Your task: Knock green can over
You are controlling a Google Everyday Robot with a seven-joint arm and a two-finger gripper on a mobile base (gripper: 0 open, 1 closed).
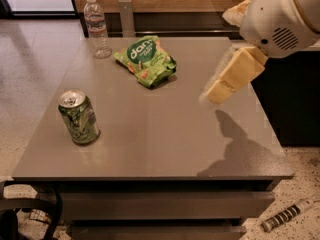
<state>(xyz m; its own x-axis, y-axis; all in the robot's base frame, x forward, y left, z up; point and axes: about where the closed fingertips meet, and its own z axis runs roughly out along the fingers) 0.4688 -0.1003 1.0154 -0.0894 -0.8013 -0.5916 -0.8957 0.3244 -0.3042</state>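
The green can [79, 117] stands upright near the front left of the grey table [165, 134], green patterned sides, silver top with pull tab. My gripper [219, 90] hangs from the white arm at the upper right, above the table's right half. It is far to the right of the can and not touching it.
A crinkled green snack bag [147, 60] lies at the table's back middle. A clear plastic water bottle [97, 27] stands at the back left corner. A dark cabinet is to the right of the table; speckled floor lies to the left.
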